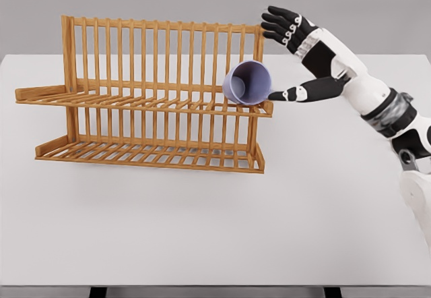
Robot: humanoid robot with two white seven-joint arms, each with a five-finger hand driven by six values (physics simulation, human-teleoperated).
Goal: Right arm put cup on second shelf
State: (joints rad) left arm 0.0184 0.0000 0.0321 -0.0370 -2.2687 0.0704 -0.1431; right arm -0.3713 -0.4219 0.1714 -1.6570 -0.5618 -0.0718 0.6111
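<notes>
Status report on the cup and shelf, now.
Right hand open, holding nothing. Cup tilted on rack's upper shelf, right end. Left arm out of view. No obstruction seen.

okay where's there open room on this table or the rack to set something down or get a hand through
The table is bare in front of the wooden rack, and also right of it beneath the right hand. Both shelves are bare left of the purple cup. It is crowded at the upper shelf's right end, where the tilted cup lies beside the open hand.
</notes>
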